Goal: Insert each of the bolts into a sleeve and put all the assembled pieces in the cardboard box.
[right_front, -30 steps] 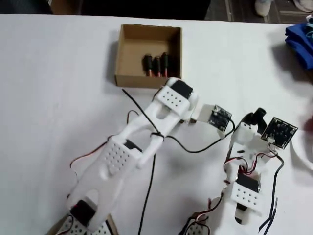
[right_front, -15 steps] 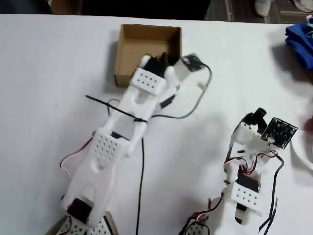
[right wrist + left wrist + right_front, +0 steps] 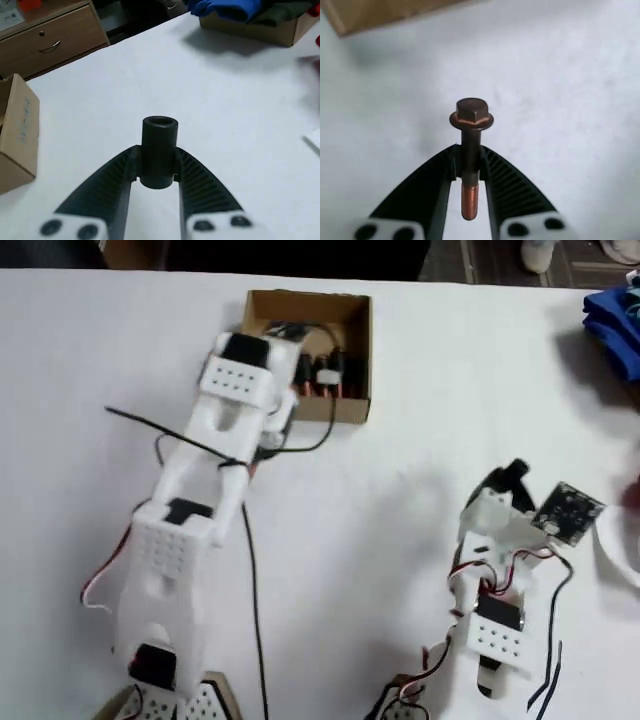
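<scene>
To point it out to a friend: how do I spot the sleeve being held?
On the white table, find the arm away from the cardboard box. Its right gripper pinches the sleeve: a short black hollow tube, without the copper ends of the boxed pieces.

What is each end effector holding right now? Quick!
The left end effector is closed, holding a bolt.
The right end effector is closed, holding a sleeve.

Bolt [image 3: 470, 131] between the claw [image 3: 469, 152] tips
</scene>
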`<act>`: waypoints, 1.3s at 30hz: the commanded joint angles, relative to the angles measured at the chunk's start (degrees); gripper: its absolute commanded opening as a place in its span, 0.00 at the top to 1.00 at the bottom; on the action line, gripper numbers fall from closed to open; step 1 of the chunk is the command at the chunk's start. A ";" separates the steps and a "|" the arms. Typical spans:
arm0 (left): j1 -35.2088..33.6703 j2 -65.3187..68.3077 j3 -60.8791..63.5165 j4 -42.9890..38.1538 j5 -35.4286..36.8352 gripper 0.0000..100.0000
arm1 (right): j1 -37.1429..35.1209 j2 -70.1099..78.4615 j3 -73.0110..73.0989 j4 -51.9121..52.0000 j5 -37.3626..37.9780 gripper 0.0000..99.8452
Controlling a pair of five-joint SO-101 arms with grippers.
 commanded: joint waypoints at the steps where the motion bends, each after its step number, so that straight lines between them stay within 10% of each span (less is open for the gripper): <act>1: -3.78 -7.56 6.29 0.09 11.87 0.98 | -3.47 -2.15 -0.26 -1.45 0.53 0.98; 13: -5.63 -14.24 23.96 -10.90 9.76 0.98 | -6.73 -2.15 0.79 -1.54 0.53 0.98; 26: -7.38 -37.63 65.98 -46.68 9.85 0.98 | -6.81 -2.15 0.88 -1.54 0.53 0.98; 39: -8.00 -22.15 53.49 -35.25 5.45 0.98 | -6.81 -2.15 0.88 -1.54 0.44 0.98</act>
